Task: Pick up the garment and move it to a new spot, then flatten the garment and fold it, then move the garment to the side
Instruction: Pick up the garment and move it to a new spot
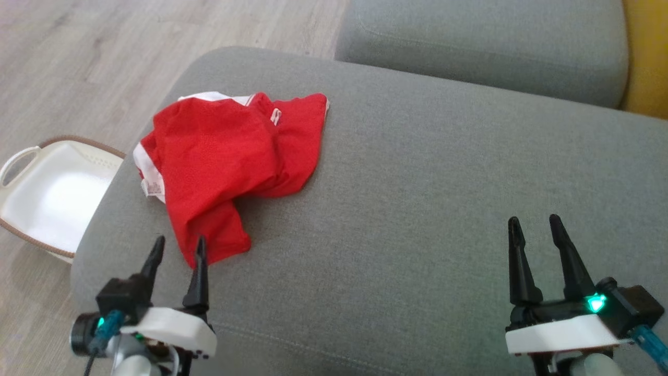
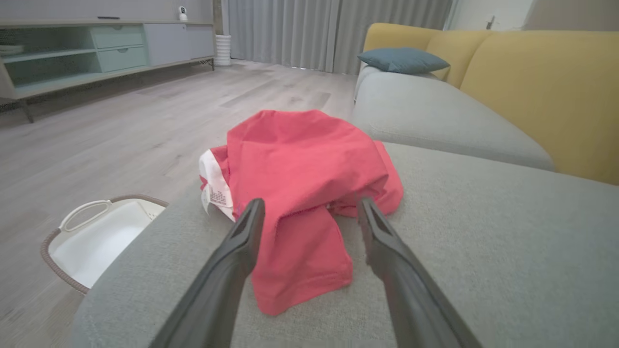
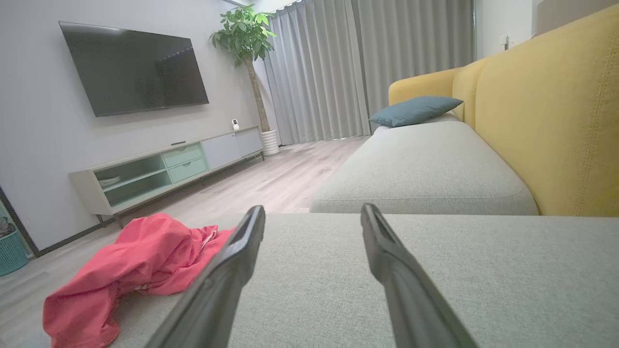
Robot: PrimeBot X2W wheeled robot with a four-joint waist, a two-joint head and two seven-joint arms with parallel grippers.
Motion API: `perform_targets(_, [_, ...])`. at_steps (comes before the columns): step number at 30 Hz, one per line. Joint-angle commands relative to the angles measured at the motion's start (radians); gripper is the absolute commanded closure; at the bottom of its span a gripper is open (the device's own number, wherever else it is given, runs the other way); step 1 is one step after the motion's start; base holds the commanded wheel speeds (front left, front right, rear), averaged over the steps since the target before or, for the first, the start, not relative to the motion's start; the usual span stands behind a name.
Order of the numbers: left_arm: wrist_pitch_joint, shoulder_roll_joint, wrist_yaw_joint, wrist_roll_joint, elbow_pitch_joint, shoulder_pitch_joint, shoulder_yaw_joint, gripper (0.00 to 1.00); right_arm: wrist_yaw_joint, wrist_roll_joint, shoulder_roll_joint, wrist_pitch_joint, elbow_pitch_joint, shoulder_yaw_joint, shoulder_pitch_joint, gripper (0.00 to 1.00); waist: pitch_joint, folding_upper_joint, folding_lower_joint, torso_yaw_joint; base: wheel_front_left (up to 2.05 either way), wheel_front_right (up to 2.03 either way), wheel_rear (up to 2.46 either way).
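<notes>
Grey sofa (image 1: pixel 417 183); left pincer (image 1: pixel 180 241) agape, empty.

The near grey seat cushion (image 1: pixel 417 209) adjoins a second grey seat cushion (image 1: pixel 485 47) beyond it. A yellow backrest (image 3: pixel 546 121) runs along the right side of the second cushion. A blue-grey pillow (image 3: pixel 416 110) rests at the far end of the second cushion, against the backrest. A white basket (image 1: pixel 78 138) with a brown woven rim and a loop handle stands on the pale wood floor (image 1: pixel 104 52), just beside the near cushion's left edge. A wall-mounted television (image 3: pixel 135 67) hangs above a low console (image 3: pixel 164 169) with open shelves and green drawers. A potted plant (image 3: pixel 244 34) stands beside the grey curtains (image 3: pixel 338 72).
</notes>
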Motion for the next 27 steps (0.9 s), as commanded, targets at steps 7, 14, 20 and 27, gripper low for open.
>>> perform_targets(7, [0.027, 0.025, -0.012, 0.059, 0.041, -0.139, -0.022, 0.0, 0.008, -0.024, -0.007, -0.006, -0.031, 0.023, -0.069, 0.0, 0.07, -0.0001, 0.0001, -0.019, 0.0, 0.0, 0.0])
perform_targets(14, [0.086, 0.045, 0.02, 0.128, 0.151, -0.273, -0.05, 0.0, 0.008, -0.053, -0.007, -0.006, -0.031, 0.029, -0.11, 0.0, 0.151, -0.0001, 0.0001, -0.029, 0.0, 0.0, 0.0])
perform_targets(20, [0.093, 0.049, 0.037, 0.155, 0.26, -0.384, -0.057, 0.0, 0.008, -0.081, -0.007, -0.006, -0.03, 0.028, -0.14, 0.0, 0.211, -0.0001, 0.0001, -0.025, 0.0, 0.0, 0.0])
perform_targets(27, [0.066, 0.047, 0.036, 0.154, 0.376, -0.487, -0.053, 0.0, 0.008, -0.111, -0.007, -0.006, -0.028, 0.032, -0.162, 0.0, 0.249, -0.0001, 0.0001, -0.02, 0.0, 0.0, 0.0])
